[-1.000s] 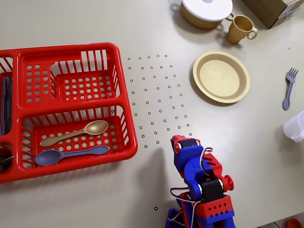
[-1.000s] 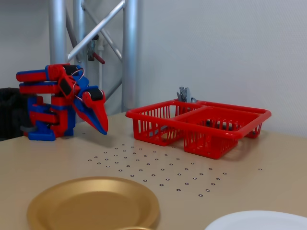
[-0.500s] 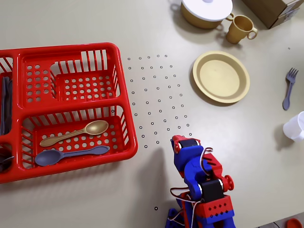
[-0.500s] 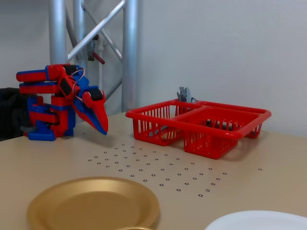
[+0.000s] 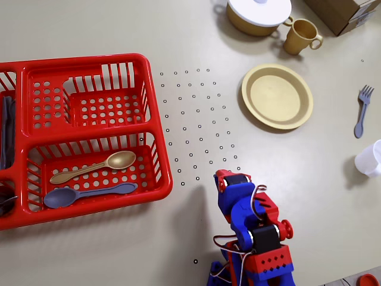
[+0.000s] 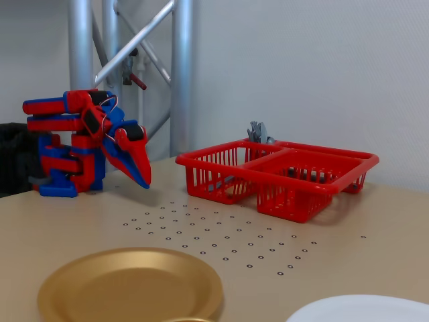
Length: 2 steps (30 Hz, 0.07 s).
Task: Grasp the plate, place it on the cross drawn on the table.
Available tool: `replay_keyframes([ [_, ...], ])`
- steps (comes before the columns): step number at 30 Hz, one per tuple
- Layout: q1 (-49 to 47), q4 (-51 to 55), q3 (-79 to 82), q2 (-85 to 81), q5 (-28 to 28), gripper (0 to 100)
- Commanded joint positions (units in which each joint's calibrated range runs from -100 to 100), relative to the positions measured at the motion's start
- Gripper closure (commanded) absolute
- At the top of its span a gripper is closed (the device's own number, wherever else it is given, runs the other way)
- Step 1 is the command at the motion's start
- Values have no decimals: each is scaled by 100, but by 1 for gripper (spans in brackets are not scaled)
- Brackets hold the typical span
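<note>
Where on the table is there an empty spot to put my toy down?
In the overhead view, bare table lies above the red basket, left of the lidded pot. More lies between the plate, the arm and the white cup. It is crowded near the pot, mug and plate.

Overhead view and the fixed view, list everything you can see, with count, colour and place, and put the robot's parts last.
plate: one, mustard-tan, table upper right, overhead view.
lidded pot: one, tan with white lid, top edge.
mug: one, tan, beside the pot.
fork: one, grey, right edge.
white cup: one, right edge, partly cut off.
cardboard box: one, brown, top right corner.
rack: one, red, left.
spoons: gold spoon and grey-blue spoon, in the rack's front compartment.
ring dots: many, black, centre.
metal frame: silver, behind the arm, fixed view.
gripper: one, red and blue, shut, pointing down, empty.
</note>
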Motion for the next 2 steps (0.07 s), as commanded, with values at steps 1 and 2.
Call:
replay_keyframes([
  [1, 35, 3, 108, -51, 20, 100],
  [2, 35, 3, 108, -51, 20, 100],
])
